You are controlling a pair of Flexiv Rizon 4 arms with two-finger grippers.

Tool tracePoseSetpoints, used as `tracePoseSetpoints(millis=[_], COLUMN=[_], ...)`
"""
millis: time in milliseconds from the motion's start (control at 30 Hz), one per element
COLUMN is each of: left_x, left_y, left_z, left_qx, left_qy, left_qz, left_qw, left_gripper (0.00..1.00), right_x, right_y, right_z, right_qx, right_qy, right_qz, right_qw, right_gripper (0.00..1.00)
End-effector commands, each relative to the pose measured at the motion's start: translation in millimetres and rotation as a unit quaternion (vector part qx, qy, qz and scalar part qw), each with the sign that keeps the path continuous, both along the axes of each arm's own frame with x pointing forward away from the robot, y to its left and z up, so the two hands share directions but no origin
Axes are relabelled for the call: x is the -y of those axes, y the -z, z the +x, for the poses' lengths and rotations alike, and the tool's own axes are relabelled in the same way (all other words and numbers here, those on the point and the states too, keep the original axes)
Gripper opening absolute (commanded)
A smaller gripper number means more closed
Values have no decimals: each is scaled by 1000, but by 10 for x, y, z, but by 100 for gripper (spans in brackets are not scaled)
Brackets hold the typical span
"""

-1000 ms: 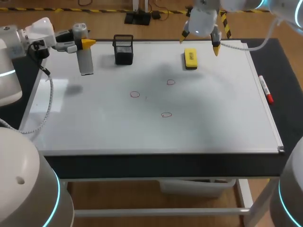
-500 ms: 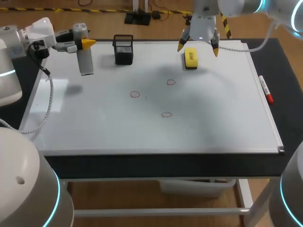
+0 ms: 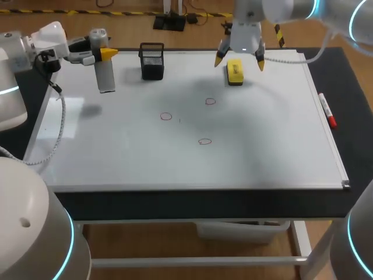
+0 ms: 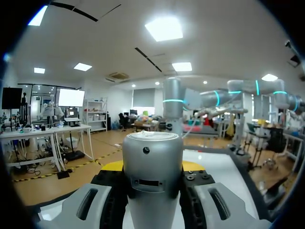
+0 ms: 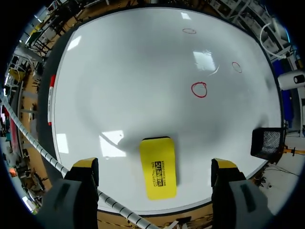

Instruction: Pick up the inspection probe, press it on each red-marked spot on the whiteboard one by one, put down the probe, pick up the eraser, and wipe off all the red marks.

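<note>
Head view shows all three red marks (image 3: 210,101) unwiped around the middle of the whiteboard (image 3: 274,146), so no wiping has started. I can't tell whether they've been pressed. The left claw (image 3: 102,53), at about 10 o'clock, is clamped on the probe (image 3: 105,76) from both sides and holds it upright near the far-left corner, so the probe isn't put down yet. The right claw (image 3: 239,60), at 12 o'clock, hovers spread wide over the yellow eraser (image 3: 234,73), one finger on each side and gripping nothing. Grabbing the eraser looks like the step in hand. The eraser lies close to the board's far edge, where a hose (image 3: 288,56) runs just behind the claw. A black mesh holder (image 3: 151,61) stands at its 9 o'clock, near but apart. Toward 6 o'clock it's open board down to the marks, and a red marker (image 3: 326,111) lies along the 3 o'clock edge, well apart.
</note>
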State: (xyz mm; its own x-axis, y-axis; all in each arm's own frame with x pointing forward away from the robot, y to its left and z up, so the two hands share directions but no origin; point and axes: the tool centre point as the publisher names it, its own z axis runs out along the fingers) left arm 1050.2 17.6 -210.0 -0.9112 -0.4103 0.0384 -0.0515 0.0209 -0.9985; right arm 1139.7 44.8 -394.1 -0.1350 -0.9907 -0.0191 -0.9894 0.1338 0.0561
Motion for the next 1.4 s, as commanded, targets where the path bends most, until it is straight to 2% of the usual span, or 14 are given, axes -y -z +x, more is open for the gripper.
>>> tracePoseSetpoints(millis=[33, 467, 967, 1033, 1067, 1100, 1167, 1400], left_x=[10, 10, 10, 10, 10, 10, 10, 10], left_y=[-4, -4, -4, -4, -4, -4, -4, -4], left_z=[-2, -2, -2, -2, -2, -2, -2, -2], left_qx=[1, 1, 1, 1, 1, 1, 1, 1], left_qy=[-2, -2, -2, -2, -2, -2, -2, -2], left_qz=[0, 0, 0, 0, 0, 0, 0, 0], left_qw=[1000, 1000, 1000, 1000, 1000, 1000, 1000, 1000], left_gripper=[0, 0, 0, 0, 0, 0, 0, 0], right_x=[-24, -40, -29, -28, -28, -28, -25, -30], right_y=[84, 180, 326, 339, 344, 347, 354, 17], right_z=[108, 223, 249, 248, 247, 246, 252, 145], right_qx=[-10, -15, -32, -34, -34, -35, -32, 22], right_qy=[-4, -14, -17, -16, -17, -15, -13, -11], right_qz=[-4, -4, -13, -14, -14, -16, -18, -12], right_qw=[1000, 1000, 999, 999, 999, 999, 999, 1000], right_gripper=[100, 100, 100, 84, 49, 40, 0, 0])
